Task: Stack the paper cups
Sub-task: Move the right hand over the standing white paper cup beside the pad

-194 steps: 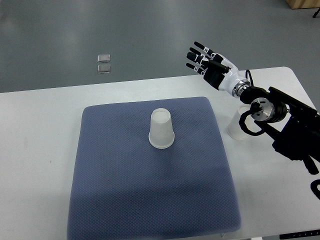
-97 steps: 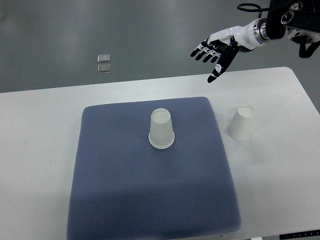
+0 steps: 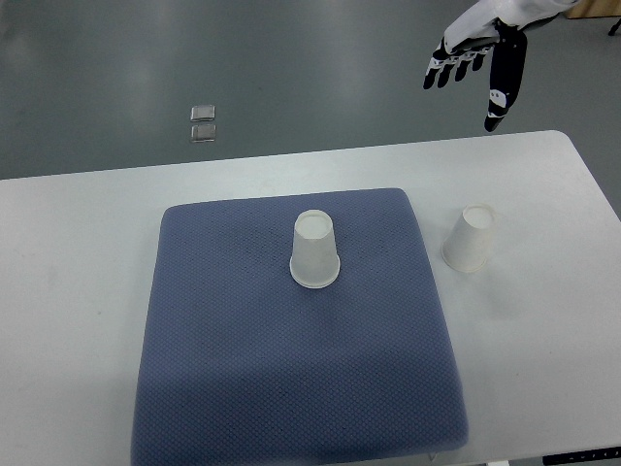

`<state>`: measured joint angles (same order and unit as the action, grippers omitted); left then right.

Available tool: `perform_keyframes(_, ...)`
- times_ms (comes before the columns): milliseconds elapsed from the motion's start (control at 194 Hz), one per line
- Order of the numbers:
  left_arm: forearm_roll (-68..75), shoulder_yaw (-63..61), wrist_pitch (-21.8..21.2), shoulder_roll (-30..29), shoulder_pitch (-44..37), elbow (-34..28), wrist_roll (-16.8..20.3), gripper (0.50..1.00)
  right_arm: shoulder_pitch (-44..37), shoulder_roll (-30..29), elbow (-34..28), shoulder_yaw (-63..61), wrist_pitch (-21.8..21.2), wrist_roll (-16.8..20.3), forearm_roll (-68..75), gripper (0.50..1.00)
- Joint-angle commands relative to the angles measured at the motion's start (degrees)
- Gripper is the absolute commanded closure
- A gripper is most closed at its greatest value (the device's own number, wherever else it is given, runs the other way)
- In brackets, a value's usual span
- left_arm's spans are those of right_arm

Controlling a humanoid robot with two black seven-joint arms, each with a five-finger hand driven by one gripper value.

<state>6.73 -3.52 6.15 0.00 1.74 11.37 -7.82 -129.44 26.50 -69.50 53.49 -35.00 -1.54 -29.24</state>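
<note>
Cups (image 3: 314, 250), 2 tapered paper cones, stand inverted; right hand (image 3: 482, 53) splayed, empty.

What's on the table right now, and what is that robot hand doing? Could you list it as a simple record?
Table: white, with a blue mat on it
Cup on mat: upside down, near the mat's far middle
Cup off mat: upside down on bare table, right of the mat
Stacked: no, the cups stand apart
Right hand: up at the top right, beyond the table's far edge, fingers spread, holding nothing
Left hand: not in view
Floor: two small squares beyond the table
</note>
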Motion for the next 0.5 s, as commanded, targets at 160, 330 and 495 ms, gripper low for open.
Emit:
perform_keyframes(160, -0.1, 0.0, 0.0, 0.0, -0.1, 0.0, 0.0, 0.5, 4.5, -0.2, -0.6, 4.6, 0.0, 0.9, 0.1, 0.587)
perform_keyframes(330, -0.1, 0.0, 0.0, 0.0, 0.0, 0.0, -0.1, 0.5, 9.9, -1.4, 0.2, 6.5, 6.9, 1.7, 0.1, 0.595)
perform_keyframes(495, -0.1, 0.0, 0.0, 0.0, -0.1, -0.1, -0.1, 0.5, 14.7, -2.9, 2.9, 6.1, 11.6, 3.1, 0.6, 0.609)
